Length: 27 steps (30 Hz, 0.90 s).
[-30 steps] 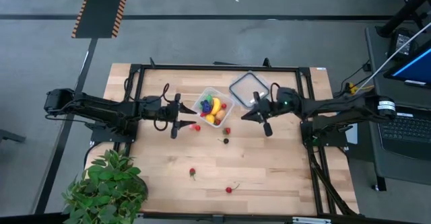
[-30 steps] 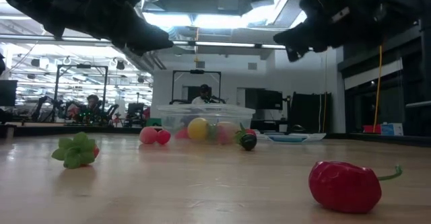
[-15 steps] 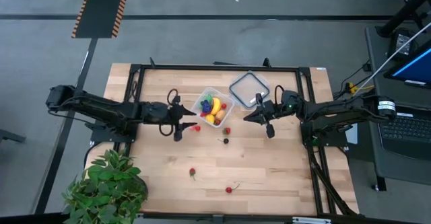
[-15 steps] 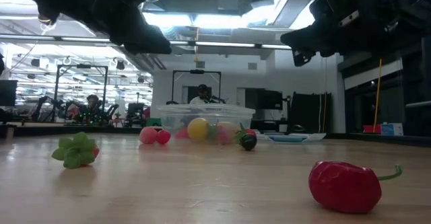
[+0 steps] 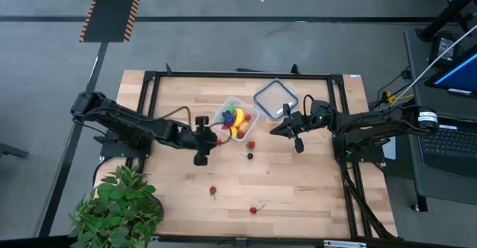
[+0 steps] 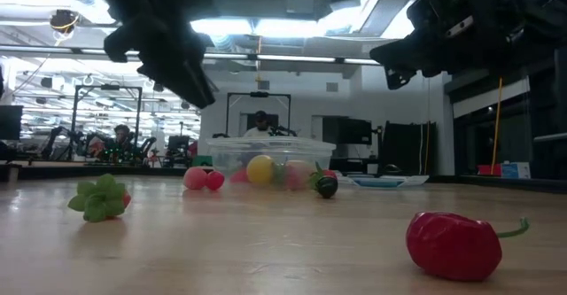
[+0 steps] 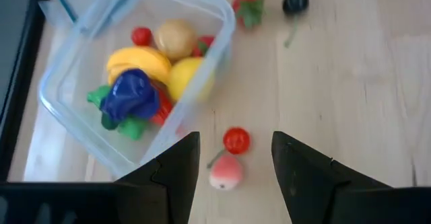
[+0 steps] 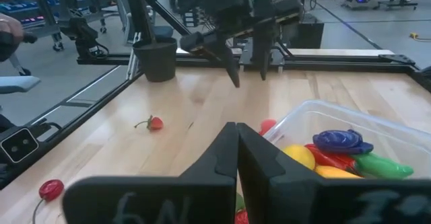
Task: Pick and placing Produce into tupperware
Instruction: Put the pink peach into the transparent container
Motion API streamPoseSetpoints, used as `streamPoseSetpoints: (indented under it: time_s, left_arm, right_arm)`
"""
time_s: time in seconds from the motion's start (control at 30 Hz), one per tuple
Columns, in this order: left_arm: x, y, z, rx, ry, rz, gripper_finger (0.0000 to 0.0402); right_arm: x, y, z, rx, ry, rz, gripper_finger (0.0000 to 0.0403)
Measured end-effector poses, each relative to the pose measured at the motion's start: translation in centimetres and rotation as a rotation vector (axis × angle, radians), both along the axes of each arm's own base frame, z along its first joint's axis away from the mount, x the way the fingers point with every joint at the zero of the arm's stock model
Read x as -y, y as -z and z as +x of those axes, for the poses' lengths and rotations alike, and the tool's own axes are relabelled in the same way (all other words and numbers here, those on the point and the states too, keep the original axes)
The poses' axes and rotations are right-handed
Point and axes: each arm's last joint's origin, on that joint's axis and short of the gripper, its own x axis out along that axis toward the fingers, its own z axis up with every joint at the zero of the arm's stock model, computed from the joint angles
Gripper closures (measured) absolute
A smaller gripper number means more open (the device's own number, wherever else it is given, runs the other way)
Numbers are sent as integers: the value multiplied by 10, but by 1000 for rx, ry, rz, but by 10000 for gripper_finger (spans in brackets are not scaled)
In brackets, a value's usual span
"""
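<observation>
The clear tupperware (image 5: 236, 118) stands mid-table and holds yellow, blue-purple, green and red produce (image 7: 145, 83). Loose produce lies on the wood around it: a red cherry (image 7: 236, 140) and a pink peach (image 7: 225, 173) by the tub's wall, a strawberry (image 5: 251, 144), a dark cherry (image 5: 249, 156), and farther toward the near edge a strawberry (image 5: 213, 191) and a red pepper (image 5: 253, 209). My left gripper (image 5: 206, 140) (image 7: 234, 150) is open above the cherry and peach, one finger on either side and apart from them. My right gripper (image 5: 276, 128) (image 8: 236, 150) is shut and raised to the right of the tub.
The flat clear lid (image 5: 276, 97) lies on the table beyond the tub, toward the far right. A leafy potted plant (image 5: 119, 207) stands at the near left corner. A black frame (image 5: 149, 80) runs along the table's far edge and sides. Bare wood lies between the loose produce.
My left gripper has moved toward the table's right and near side, nearing the cherry and peach beside the tub, and has tipped its fingers downward and come lower. Nothing on the table has moved.
</observation>
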Motion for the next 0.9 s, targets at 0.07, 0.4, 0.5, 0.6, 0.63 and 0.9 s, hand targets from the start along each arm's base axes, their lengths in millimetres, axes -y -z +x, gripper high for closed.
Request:
streamPoseSetpoints:
  time_s: [0.07,0.4,0.5,0.6,0.63,0.9]
  left_arm:
    - [2,0,5,-40,1,10,223]
    - [6,21,17,-153,-109,-43,223]
    - [6,27,17,-191,-111,-33,223]
    - [5,31,18,-214,-117,-28,223]
    - [4,32,18,-219,-119,-29,223]
    - [-4,37,21,-248,-107,-17,223]
  right_arm:
    - [0,0,0,0,1,0,396]
    - [0,0,0,-2,0,5,395]
    - [0,0,0,-3,0,6,395]
    - [0,0,0,-5,1,7,395]
    - [0,0,0,-7,0,8,395]
    - [0,1,0,-8,1,8,395]
